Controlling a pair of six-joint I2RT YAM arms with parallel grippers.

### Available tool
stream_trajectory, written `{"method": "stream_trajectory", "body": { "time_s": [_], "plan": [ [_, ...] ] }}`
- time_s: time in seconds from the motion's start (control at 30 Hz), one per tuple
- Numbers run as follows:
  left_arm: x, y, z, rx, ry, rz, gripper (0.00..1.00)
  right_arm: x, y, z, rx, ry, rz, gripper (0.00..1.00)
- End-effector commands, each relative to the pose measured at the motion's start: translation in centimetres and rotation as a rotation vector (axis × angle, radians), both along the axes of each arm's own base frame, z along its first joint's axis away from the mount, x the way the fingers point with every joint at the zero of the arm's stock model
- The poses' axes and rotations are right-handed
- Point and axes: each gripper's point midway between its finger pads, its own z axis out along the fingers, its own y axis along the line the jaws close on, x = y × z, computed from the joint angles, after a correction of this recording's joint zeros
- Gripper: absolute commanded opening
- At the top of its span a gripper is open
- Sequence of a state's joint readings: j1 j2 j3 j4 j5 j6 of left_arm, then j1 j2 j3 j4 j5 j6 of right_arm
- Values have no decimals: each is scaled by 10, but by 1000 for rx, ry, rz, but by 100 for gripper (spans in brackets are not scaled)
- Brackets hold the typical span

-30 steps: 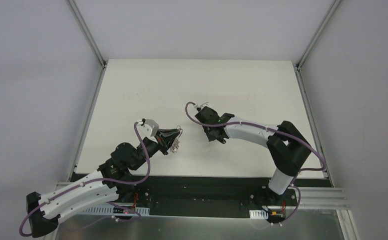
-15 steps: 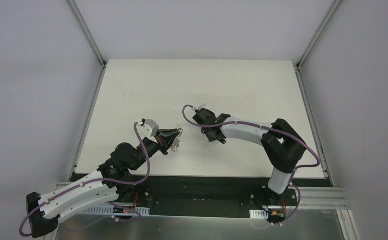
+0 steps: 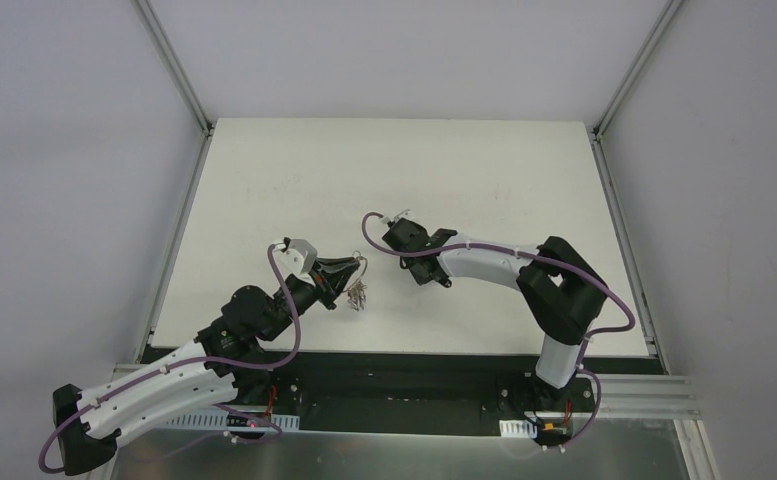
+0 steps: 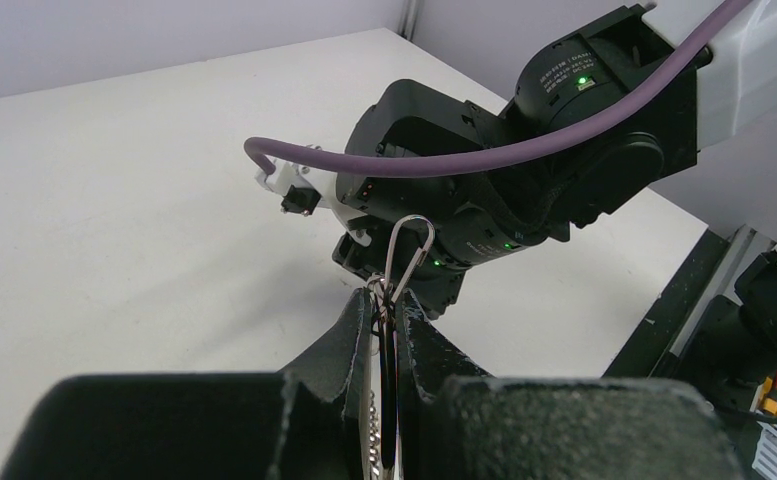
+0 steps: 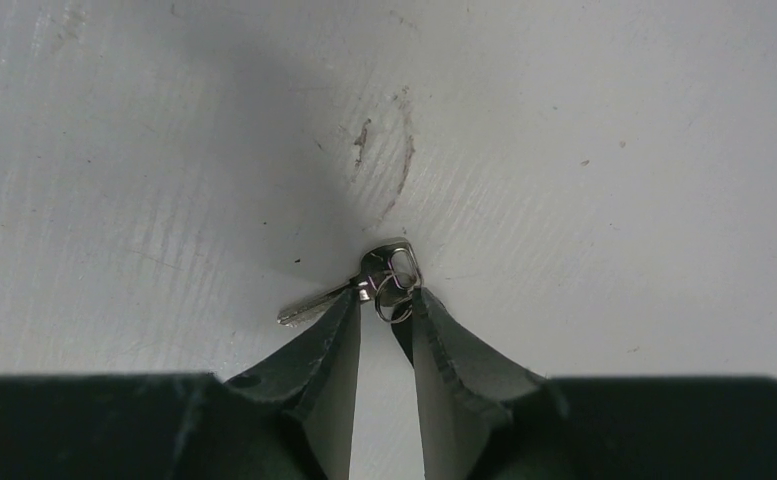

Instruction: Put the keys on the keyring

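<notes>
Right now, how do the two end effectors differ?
The left end effector is shut flat on the keyring, its loop poking out past the fingers; the right end effector stands slightly parted, its tips around one key but not yet gripping it. The left points sideways toward the right arm; the right points down at the table. Both are black and two-fingered.

a white surface [image 3: 294, 170] with faint streaks bears a curved brownish scuff [image 5: 405, 160]. pale grey walls [image 3: 64, 180] close three sides, silver frame posts [image 3: 175, 68] rise at the far corners, and an aluminium rail [image 3: 654, 398] lies along the near edge.
</notes>
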State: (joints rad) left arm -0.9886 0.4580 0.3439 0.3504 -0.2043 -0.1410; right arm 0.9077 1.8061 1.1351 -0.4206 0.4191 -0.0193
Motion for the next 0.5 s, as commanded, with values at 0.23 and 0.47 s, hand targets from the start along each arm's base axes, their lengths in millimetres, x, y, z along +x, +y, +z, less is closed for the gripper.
{"method": "stream_trajectory", "body": {
  "time_s": [0.23, 0.47],
  "plan": [
    [2, 4, 16, -46, -39, 20, 0, 6, -2, 5, -27, -19, -18, 19],
    [2, 3, 16, -46, -38, 19, 0, 5, -5, 6, -22, -4, -33, 0]
  ]
}}
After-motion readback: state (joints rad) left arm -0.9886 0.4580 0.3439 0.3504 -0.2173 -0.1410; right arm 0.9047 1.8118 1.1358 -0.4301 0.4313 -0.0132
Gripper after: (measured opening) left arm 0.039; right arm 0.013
